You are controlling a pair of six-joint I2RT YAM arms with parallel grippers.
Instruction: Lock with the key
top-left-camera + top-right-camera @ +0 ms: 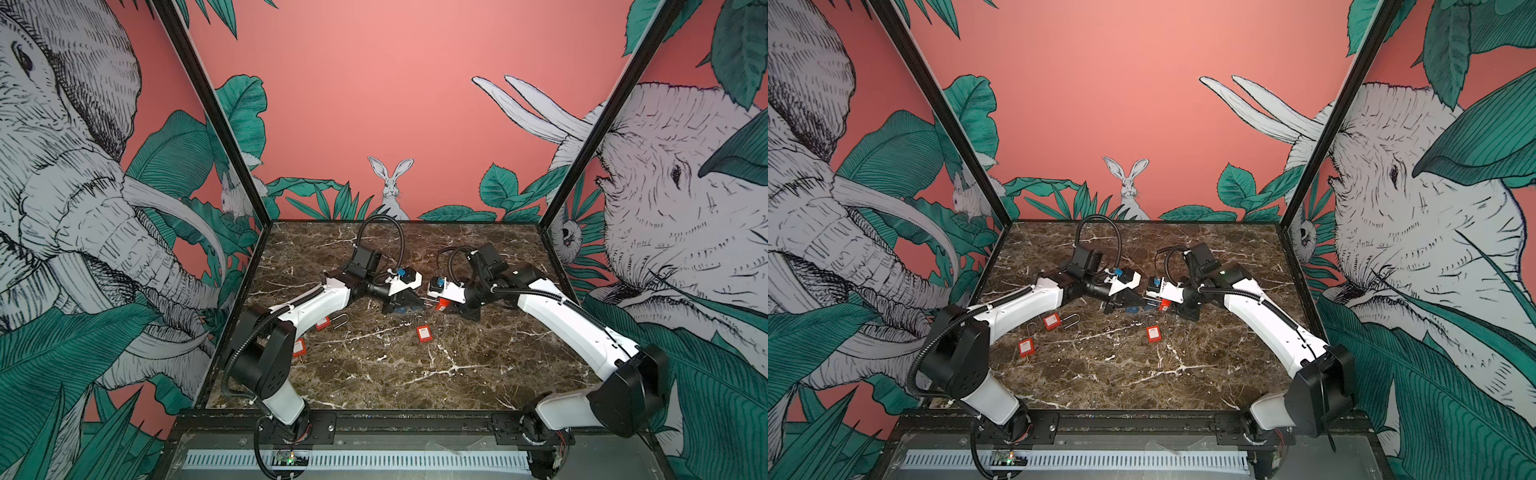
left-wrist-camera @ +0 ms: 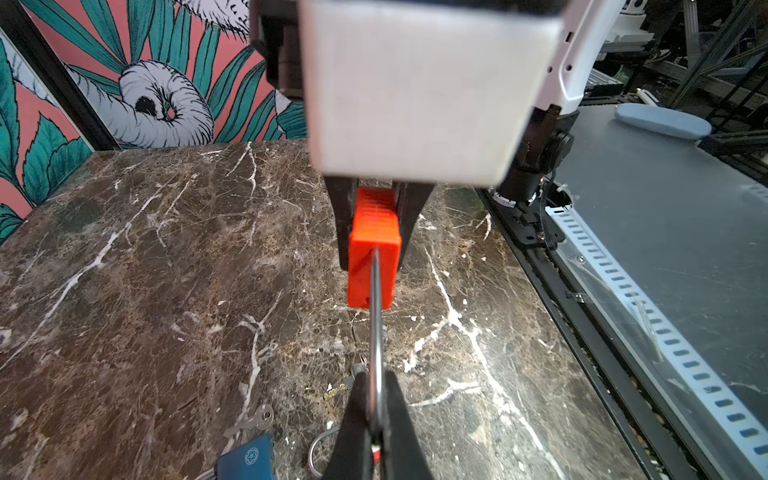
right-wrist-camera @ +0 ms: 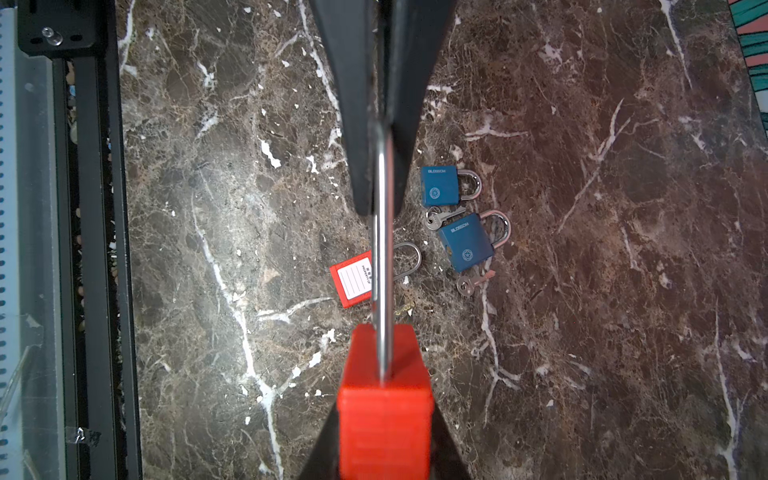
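Now, red padlock [image 2: 372, 274] in right claw [image 3: 384, 419], shackle [image 2: 376, 332] in left claw [image 2: 376, 395]

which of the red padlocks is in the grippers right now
The red padlock between the two arms: the right gripper clamps its body, the left gripper pinches its shackle. The other three red padlocks lie loose on the table.

Left tool [image 1: 1139, 306], right tool [image 1: 1168, 308] meeting over marble table [image 1: 1100, 374], red padlock [image 1: 1164, 306] between them

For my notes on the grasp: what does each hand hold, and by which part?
Both hold one red padlock: the left hand pinches its shackle, the right hand clamps its body.
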